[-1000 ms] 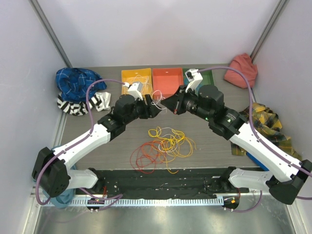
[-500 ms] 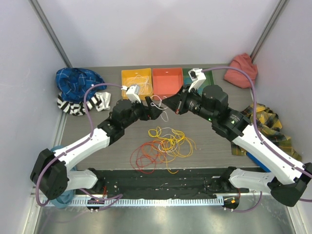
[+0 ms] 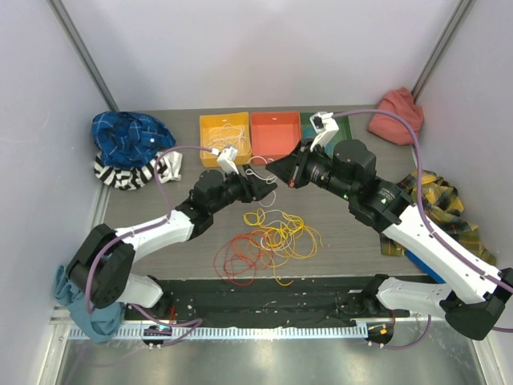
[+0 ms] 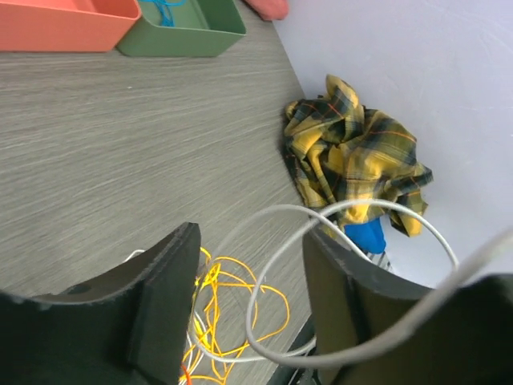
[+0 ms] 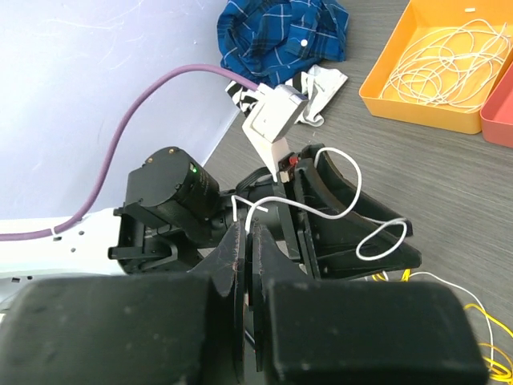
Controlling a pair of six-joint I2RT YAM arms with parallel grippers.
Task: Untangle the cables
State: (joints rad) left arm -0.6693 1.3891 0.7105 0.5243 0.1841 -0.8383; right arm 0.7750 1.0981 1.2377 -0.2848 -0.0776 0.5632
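The left arm has swung inward and rolled its wrist. The left gripper now sits just beside the right gripper, above the table. Its fingers stand apart, released, and a loop of the white cable runs across the gap. The right gripper remains clenched on that cable's end. The remaining cables, yellow, orange and red, lie tangled on the table below. Judgement: the white cable is nearly separated, and a regrasp appears to be in preparation.
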